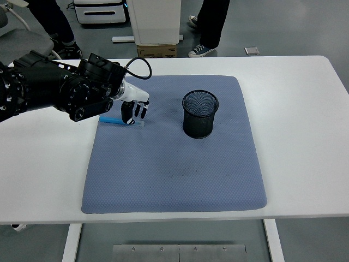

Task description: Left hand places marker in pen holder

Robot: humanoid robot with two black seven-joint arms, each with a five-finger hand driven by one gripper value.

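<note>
The black mesh cylindrical pen holder (199, 113) stood empty; at its nine o'clock, the left robot hand (133, 111) curled over the blue marker (110, 119), grasp unclear.

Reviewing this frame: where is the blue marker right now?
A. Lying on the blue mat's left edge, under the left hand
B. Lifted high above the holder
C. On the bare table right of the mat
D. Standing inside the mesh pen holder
A: the blue marker lies flat at the mat edge beneath the left hand, well left of the pen holder.
</note>
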